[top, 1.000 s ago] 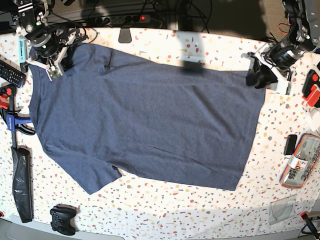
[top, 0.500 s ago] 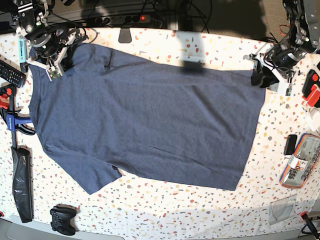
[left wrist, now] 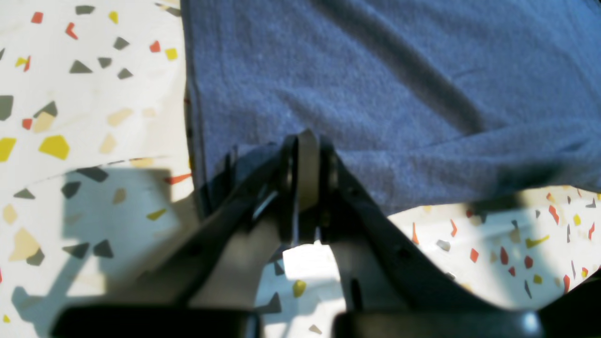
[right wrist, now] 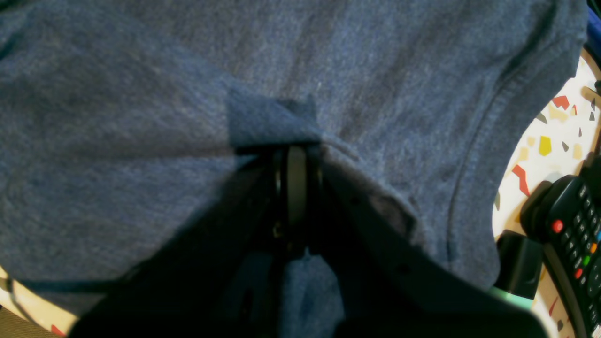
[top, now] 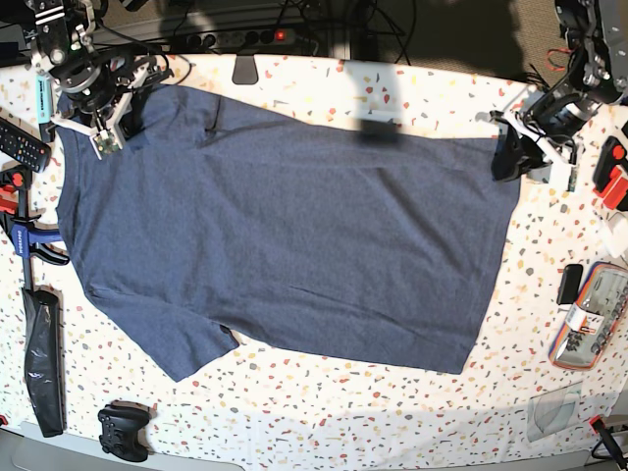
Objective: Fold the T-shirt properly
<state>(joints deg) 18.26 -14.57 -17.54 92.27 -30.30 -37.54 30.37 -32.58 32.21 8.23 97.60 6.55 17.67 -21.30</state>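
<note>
On table (top: pixel 392 402): T-shirt (top: pixel 285 235) flat; area around it cluttered.

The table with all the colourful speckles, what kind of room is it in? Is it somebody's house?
Probably a robot lab or workshop, not a home. Two robot arms work over the speckled table, a power strip with tangled cables sits behind it, and a clamp and game controller lie around the T-shirt.

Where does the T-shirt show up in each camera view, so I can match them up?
Base: the T-shirt spreads across the middle of the table.
Left wrist: it fills the upper right.
Right wrist: it fills nearly the whole picture.
Shared landmark: the speckled tablecloth shows in all three.
</note>
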